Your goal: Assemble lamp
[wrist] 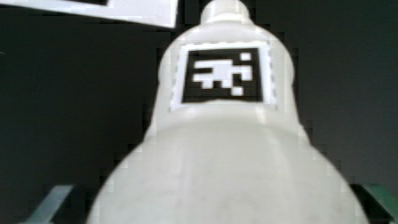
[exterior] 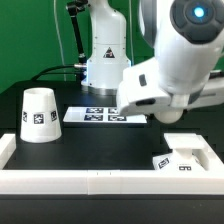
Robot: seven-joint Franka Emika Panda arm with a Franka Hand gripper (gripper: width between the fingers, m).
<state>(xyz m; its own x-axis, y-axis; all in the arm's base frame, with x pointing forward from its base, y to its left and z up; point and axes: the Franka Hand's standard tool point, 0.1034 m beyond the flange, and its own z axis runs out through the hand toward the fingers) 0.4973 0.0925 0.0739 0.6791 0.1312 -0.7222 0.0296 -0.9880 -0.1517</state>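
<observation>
The gripper (wrist: 221, 206) seemed clamped low on the lamp bulb (wrist: 224, 120), held above the table (exterior: 100, 142) near the lamp base (exterior: 186, 156) in its front corner at the exterior view's right, where a slack hold could have let it tilt.

A robotics lab. A robot arm (exterior: 175, 55) hangs over a black table (exterior: 100, 148), the marker board (exterior: 100, 115) and green backdrop (exterior: 30, 45) behind.

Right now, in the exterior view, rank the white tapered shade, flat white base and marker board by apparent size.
1. White tapered plastic shade and flat white square base: look alike, the base nearer the camera, so unranked.
2. Then the thin white marker board, partly hidden by the arm.
</observation>
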